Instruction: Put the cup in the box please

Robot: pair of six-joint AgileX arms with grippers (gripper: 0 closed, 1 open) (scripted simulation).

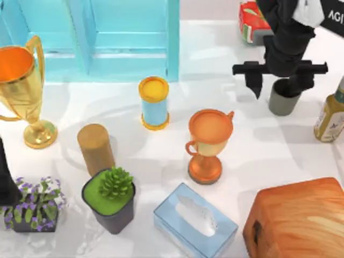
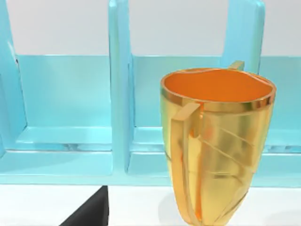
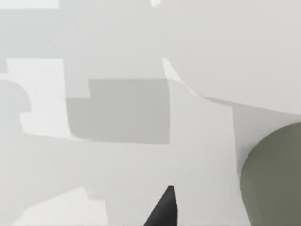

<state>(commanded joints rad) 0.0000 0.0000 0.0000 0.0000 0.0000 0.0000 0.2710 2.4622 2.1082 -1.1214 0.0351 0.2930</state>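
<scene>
Right jaws are spread wide over the cup, one dark finger hanging down beside it and the other finger at the cup's rim (nothing gripped). The cup stands upright on the white worktop near its right edge, toward the far side. Beside it at the right edge is a bottle; a red carton sits at the far edge. The wooden box fills the near right corner, well apart from the cup. The left arm is parked at the left edge; its jaws I cannot tell. A gold trophy stands before the turquoise shelf.
</scene>
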